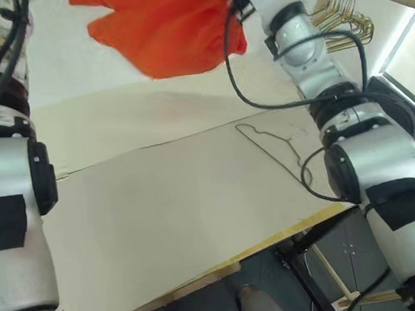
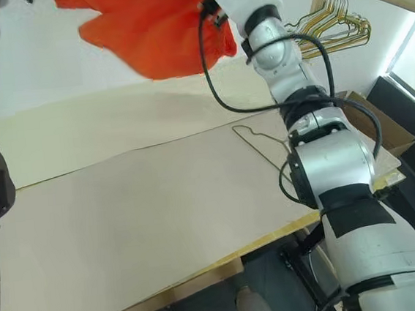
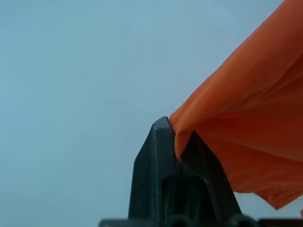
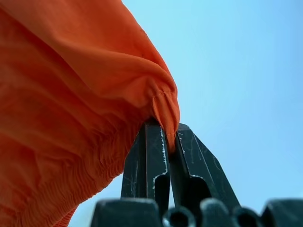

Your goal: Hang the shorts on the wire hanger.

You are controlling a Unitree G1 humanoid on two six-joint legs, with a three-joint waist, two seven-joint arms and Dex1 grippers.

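The bright orange shorts (image 1: 166, 27) hang in the air high above the far part of the table, stretched between my two arms. In the left wrist view my left gripper (image 3: 179, 142) is shut on an edge of the shorts (image 3: 246, 123). In the right wrist view my right gripper (image 4: 166, 137) is shut on a gathered edge of the shorts (image 4: 71, 104). The thin dark wire hanger (image 1: 271, 143) lies flat on the table near my right arm, below and to the right of the shorts; nothing touches it.
The pale table (image 1: 161, 204) has a yellow front edge (image 1: 288, 230). A bunch of gold wire hangers (image 1: 342, 12) hangs on a wooden rail at the back right. A cardboard box (image 2: 378, 126) stands by the table's right end.
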